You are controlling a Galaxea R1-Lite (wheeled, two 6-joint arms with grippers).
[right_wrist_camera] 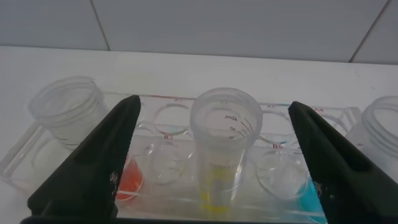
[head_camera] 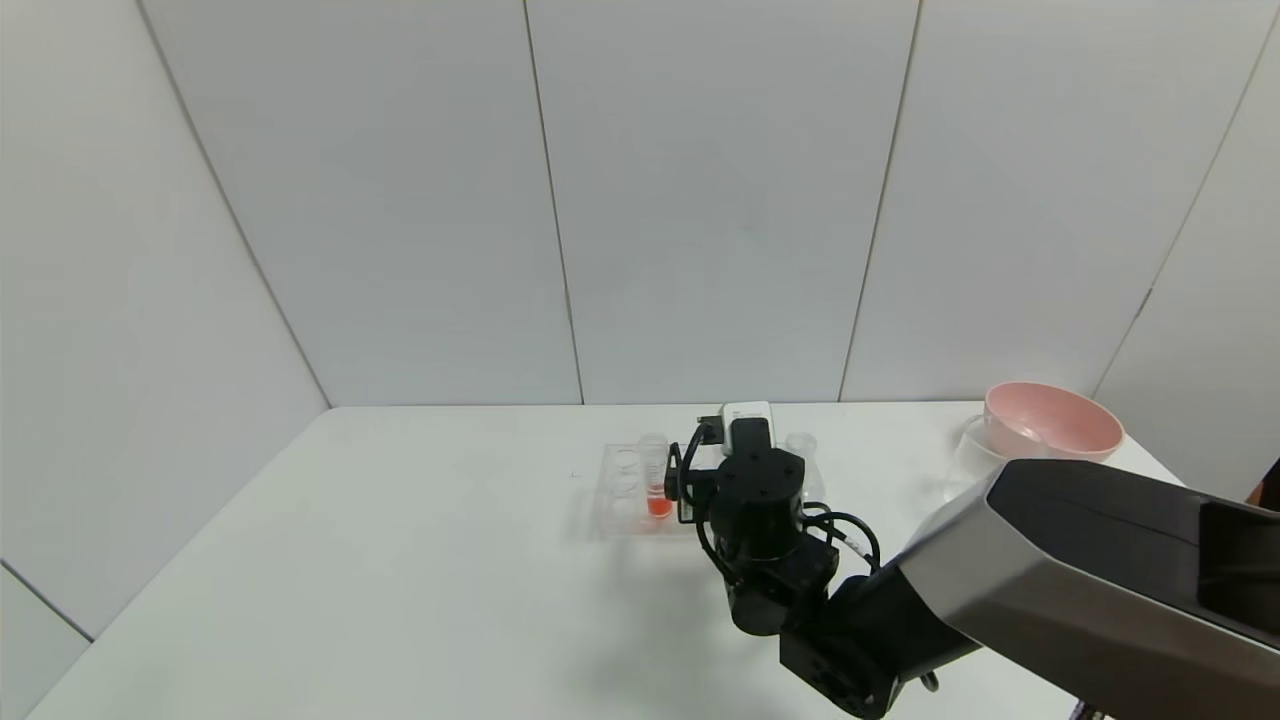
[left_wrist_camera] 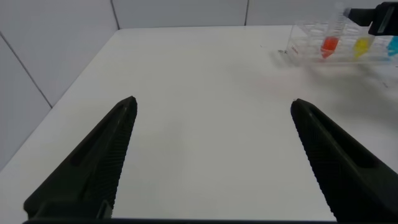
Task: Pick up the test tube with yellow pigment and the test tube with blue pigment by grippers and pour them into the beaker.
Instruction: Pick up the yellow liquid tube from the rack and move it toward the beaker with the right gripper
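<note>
The clear tube rack (right_wrist_camera: 168,106) holds three tubes. The test tube with yellow pigment (right_wrist_camera: 224,146) stands in the middle, right between the open fingers of my right gripper (right_wrist_camera: 214,102), untouched. The test tube with blue pigment (right_wrist_camera: 311,196) stands on one side of it, and an orange-red tube (right_wrist_camera: 127,180) on the other. In the head view my right arm (head_camera: 757,500) hides the yellow tube; the rack (head_camera: 620,495) and orange-red tube (head_camera: 657,485) show beside it. The beaker (head_camera: 965,465) stands at the back right. My left gripper (left_wrist_camera: 213,102) is open and empty over bare table, far from the rack (left_wrist_camera: 305,46).
A pink bowl (head_camera: 1050,420) stands at the back right corner, by the beaker. The white table (head_camera: 400,560) is walled by white panels behind and at both sides. The rack has several empty holes.
</note>
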